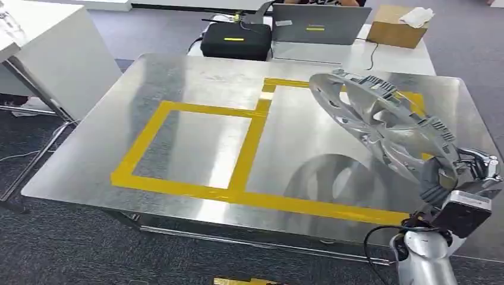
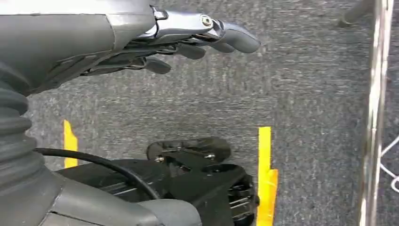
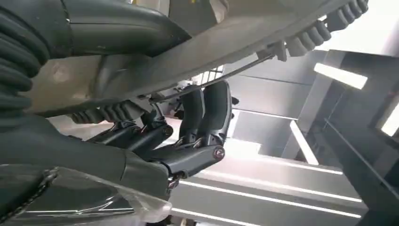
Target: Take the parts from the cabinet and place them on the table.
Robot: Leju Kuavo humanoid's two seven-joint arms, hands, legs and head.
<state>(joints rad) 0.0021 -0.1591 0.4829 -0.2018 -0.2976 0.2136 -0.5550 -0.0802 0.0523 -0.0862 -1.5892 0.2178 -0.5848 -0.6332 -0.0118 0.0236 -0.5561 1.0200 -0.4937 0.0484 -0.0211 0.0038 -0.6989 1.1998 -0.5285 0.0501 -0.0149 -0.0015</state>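
The right robot hand (image 1: pixel 447 178) is gripping the rim of a silver plastic wheel cover (image 1: pixel 380 122), holding it tilted above the right side of the shiny metal table (image 1: pixel 196 77), over the yellow tape rectangles (image 1: pixel 196 148). The left robot hand (image 2: pixel 188 37) is hanging over grey carpet (image 2: pixel 306 84), fingers loosely extended and holding nothing.

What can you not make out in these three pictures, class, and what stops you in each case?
- Head view: the right hand is mostly hidden behind the hubcap it holds.
- Head view: the person behind the laptop is cut off by the top edge.
- Left wrist view: the table is just an edge strip.
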